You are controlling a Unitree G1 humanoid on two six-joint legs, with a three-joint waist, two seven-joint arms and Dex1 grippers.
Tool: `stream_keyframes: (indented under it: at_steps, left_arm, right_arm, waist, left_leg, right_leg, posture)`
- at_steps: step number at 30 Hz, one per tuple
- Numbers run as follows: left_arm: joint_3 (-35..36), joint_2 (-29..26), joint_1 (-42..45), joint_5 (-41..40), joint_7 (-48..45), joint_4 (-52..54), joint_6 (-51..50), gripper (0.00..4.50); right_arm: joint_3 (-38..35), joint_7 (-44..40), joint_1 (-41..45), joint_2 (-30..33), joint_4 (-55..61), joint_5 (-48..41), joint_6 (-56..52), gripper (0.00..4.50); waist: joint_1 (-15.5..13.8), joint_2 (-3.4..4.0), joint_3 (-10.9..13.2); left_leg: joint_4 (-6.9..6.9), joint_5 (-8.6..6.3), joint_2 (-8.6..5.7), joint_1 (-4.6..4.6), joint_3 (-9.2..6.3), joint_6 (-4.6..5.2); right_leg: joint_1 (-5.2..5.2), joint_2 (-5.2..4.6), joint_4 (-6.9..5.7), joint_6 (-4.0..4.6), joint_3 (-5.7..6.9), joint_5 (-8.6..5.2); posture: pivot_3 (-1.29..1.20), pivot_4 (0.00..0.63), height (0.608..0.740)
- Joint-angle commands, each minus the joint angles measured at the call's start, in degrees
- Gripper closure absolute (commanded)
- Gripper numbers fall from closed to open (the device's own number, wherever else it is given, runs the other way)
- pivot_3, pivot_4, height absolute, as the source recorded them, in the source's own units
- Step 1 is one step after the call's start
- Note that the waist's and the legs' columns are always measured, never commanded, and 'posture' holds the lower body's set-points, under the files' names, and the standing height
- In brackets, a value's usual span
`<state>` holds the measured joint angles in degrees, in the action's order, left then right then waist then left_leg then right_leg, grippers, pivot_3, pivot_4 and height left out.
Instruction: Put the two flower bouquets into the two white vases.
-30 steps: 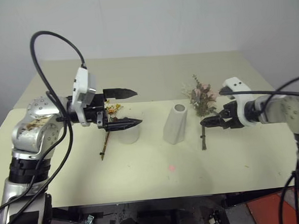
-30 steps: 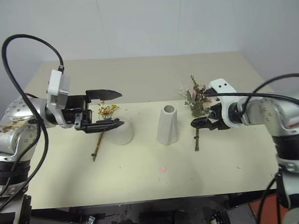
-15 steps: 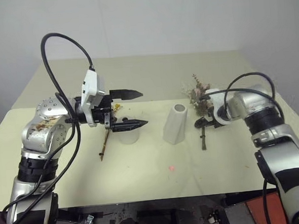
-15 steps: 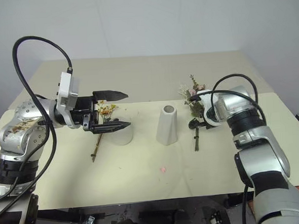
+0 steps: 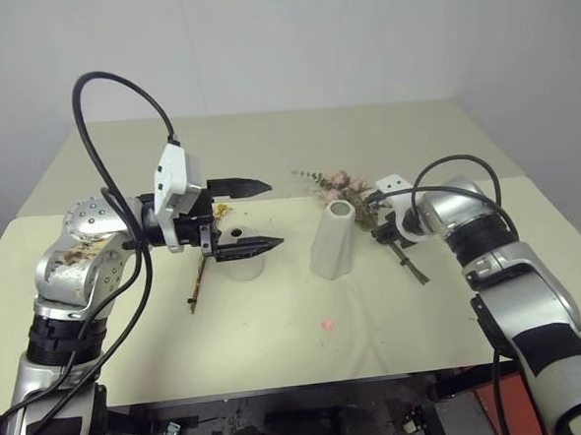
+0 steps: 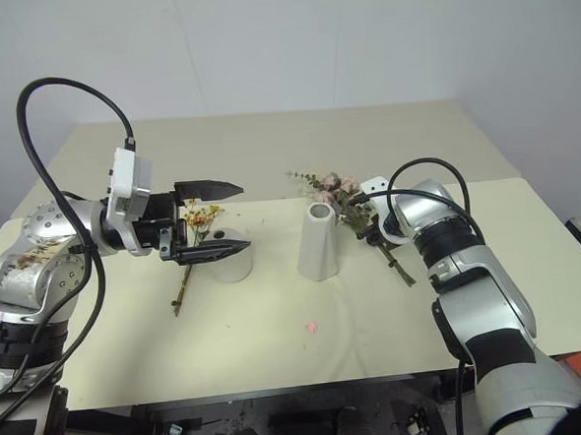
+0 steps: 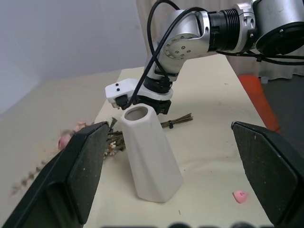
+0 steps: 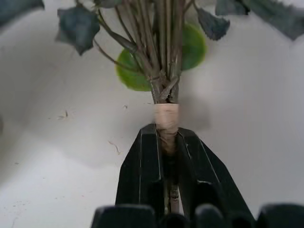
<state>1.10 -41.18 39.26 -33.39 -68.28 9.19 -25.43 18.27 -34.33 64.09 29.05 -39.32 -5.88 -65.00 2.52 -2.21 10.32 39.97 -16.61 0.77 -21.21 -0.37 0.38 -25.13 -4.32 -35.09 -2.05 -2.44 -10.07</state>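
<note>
My right gripper (image 5: 382,230) is shut on the taped stems (image 8: 166,116) of the large pink-rose bouquet (image 5: 340,184). Its flowers point left behind the mouth of the tall white vase (image 5: 332,240), and its stem ends (image 5: 413,266) trail toward the front right. My left gripper (image 5: 276,214) hangs open just above the short squat white vase (image 5: 242,264), holding nothing. The small bouquet (image 5: 204,262) of yellow-orange flowers lies on the table just left of that vase, partly behind the left gripper. The left wrist view has the tall vase (image 7: 151,153) in front of the right gripper (image 7: 142,99).
A small pink speck (image 5: 329,325) lies on the cream table (image 5: 279,346) in front of the tall vase. The table's front edge is close to me, and a white wall stands behind the far edge.
My right gripper has closed on the large bouquet's stems. The bouquet has swung round, flowers now leftward behind the tall vase. The left gripper has stayed open over the short vase.
</note>
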Motion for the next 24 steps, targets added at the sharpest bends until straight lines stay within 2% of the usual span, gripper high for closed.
stream_keyframes:
  at_steps: [1,4,7,11,17,24]
  left_arm:
    - [1.9,-0.8,0.0,-0.8,0.4,1.3,-0.3,0.00]
    - [2.9,-1.5,-0.4,-1.5,0.6,0.9,-1.2,0.00]
    - [4.1,-2.3,-1.2,-2.7,0.5,0.9,-2.7,0.00]
    - [4.9,-2.5,-1.1,-4.0,-0.1,-0.1,-4.1,0.00]
    - [4.6,-3.4,-0.8,-7.0,-2.4,-0.9,-8.0,0.00]
    - [4.8,-4.7,0.3,-5.9,-3.6,-2.8,-7.2,0.00]
  right_arm:
    - [-8.5,3.8,-6.7,2.3,10.3,-1.4,-5.1,4.31]
    - [-17.7,8.6,-13.8,2.2,25.0,-1.8,-5.7,4.31]
    - [-29.8,13.7,-21.9,-1.0,40.8,-3.7,1.5,4.31]
    - [-40.5,14.8,-24.0,-6.3,51.9,-10.5,7.0,4.31]
    - [-43.9,12.5,-21.1,-10.4,61.6,-21.3,13.2,4.31]
    - [-41.6,13.6,-16.6,-14.6,66.6,-31.8,15.0,4.31]
  waist:
    - [-0.4,0.00,0.0]
    - [-0.6,0.00,0.0]
    - [-0.8,0.00,0.0]
    - [-0.1,0.02,0.0]
    - [0.2,0.03,0.0]
    - [0.1,0.03,0.0]
  left_leg:
    - [-0.01,0.00,0.00,-0.04,-0.05,0.00]
    - [-0.04,0.00,-0.03,-0.17,-0.08,0.00]
    - [-0.05,0.00,-0.03,-0.43,-0.12,0.01]
    - [0.07,0.02,-0.05,-0.83,-0.04,-0.04]
    - [0.04,0.08,0.01,-0.65,-0.06,-0.14]
    - [0.02,0.09,0.00,-0.68,-0.05,-0.15]
  right_leg:
    - [0.01,0.00,-0.01,0.00,0.04,0.00]
    - [-0.03,-0.04,-0.08,0.00,0.06,0.01]
    - [-0.25,-0.05,-0.05,-0.01,0.09,0.00]
    - [-0.74,-0.06,-0.23,-0.03,-0.02,0.05]
    - [-0.76,0.04,-0.19,0.01,-0.02,0.07]
    - [-0.80,0.02,-0.53,0.03,-0.04,0.08]
  posture:
    - [0.00,0.150,0.740]
    - [0.00,0.150,0.740]
    - [0.00,0.150,0.740]
    - [0.00,0.150,0.740]
    - [0.00,0.150,0.740]
    - [0.00,0.150,0.740]
